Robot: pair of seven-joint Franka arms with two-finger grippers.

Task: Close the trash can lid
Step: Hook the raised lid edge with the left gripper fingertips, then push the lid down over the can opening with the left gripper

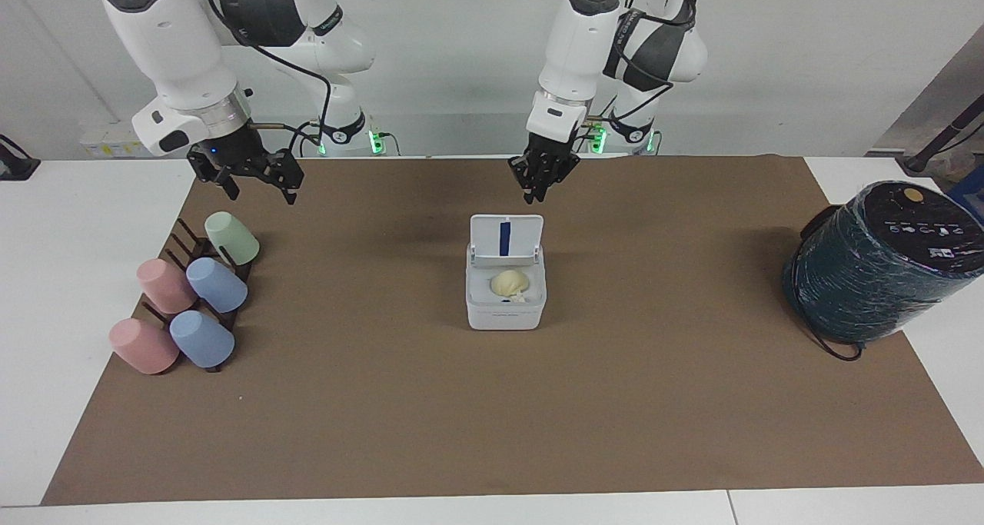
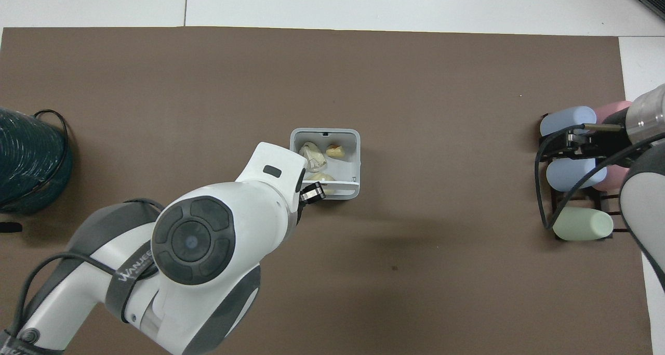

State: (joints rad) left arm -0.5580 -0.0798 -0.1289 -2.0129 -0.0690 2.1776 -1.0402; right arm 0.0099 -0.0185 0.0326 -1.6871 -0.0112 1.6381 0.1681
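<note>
The trash can (image 1: pixel 505 307) is a small white cube-shaped bin in the middle of the brown mat, with crumpled yellowish scraps inside. The lid (image 1: pixel 506 238) stands upright and open on the can's robot-side edge, its blue strip facing away from the robots. In the overhead view the can (image 2: pixel 355 152) is open and the lid (image 2: pixel 340 184) shows edge-on. My left gripper (image 1: pixel 540 189) hangs in the air just over the robots' side of the lid, clear of it; it also shows in the overhead view (image 2: pixel 313 193). My right gripper (image 1: pixel 257 183) waits open over the cup rack.
A dark rack (image 1: pixel 187 242) with pink, blue and green cups lies at the right arm's end of the mat. A large dark-green wrapped cylinder (image 1: pixel 876 264) with a black cable stands at the left arm's end. The brown mat (image 1: pixel 492 417) covers most of the table.
</note>
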